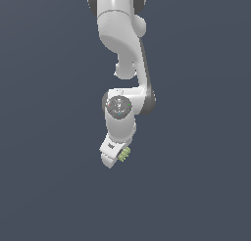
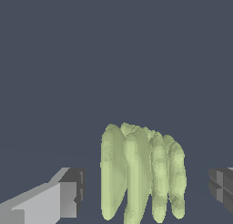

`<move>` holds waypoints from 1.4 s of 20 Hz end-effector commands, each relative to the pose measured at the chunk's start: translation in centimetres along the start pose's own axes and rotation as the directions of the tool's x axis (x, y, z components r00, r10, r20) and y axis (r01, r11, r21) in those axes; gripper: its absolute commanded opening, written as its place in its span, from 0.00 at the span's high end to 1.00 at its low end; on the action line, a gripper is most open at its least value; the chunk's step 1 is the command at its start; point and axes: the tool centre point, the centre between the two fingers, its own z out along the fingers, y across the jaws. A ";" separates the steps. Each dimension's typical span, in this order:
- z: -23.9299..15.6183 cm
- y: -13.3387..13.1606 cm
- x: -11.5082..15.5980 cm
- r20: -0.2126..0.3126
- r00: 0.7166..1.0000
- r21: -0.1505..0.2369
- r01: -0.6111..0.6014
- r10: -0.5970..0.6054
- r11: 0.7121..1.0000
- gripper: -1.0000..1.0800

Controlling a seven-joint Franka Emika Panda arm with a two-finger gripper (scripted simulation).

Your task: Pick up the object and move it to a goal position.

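Item: chunk [image 2: 143, 173], pale yellow-green, ribbed along its sides. In the wrist view it stood between the two fingers [image 2: 68, 193] of my gripper [image 1: 116, 159], a gap showing on each side, more on the side of the farther finger. I read the gripper as spread apart, nothing clasped. In the exterior view the chunk showed as a small green spot at the gripper's tip, toward the exterior view's right.

Item: arm [image 1: 120, 44], white, reaching down from the top of the exterior view, wrist tilted.

Item: surface [image 1: 49, 186], plain dark grey-blue, no markings. No goal marker showed in either view, so I could not tell where the goal lay.

Step in hand, by my judgement: closing on the chunk. To do it well I would have centred the fingers so both met the ribbed sides together, since the off-centre gap could shove the chunk sideways. The ridges looked likely to give the pads purchase. I could not tell whether the fingertips had reached low enough.

Room: no edges, walls or other things in view; open space all round for lifting and carrying.
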 end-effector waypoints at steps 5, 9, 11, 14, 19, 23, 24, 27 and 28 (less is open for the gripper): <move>2.7 -0.1 -0.1 0.001 1.000 0.001 0.002 -0.002 1.000 0.04; 2.8 0.0 0.0 0.001 1.000 0.001 0.002 -0.002 1.000 0.04; 2.8 0.0 0.0 0.001 1.000 0.001 0.002 -0.002 1.000 1.00; 2.8 0.0 0.0 0.001 1.000 0.001 0.002 -0.002 1.000 1.00; 2.8 0.0 0.0 0.001 1.000 0.001 0.002 -0.002 1.000 1.00; 2.4 0.0 0.3 -0.001 1.000 -0.001 0.002 -0.002 1.000 1.00; 2.1 0.0 0.5 -0.002 1.000 -0.003 0.001 -0.001 1.000 1.00; 0.7 -0.2 1.6 -0.008 1.000 -0.012 -0.002 0.002 1.000 1.00; 0.0 -0.3 2.1 -0.011 1.000 -0.016 -0.003 0.003 1.000 1.00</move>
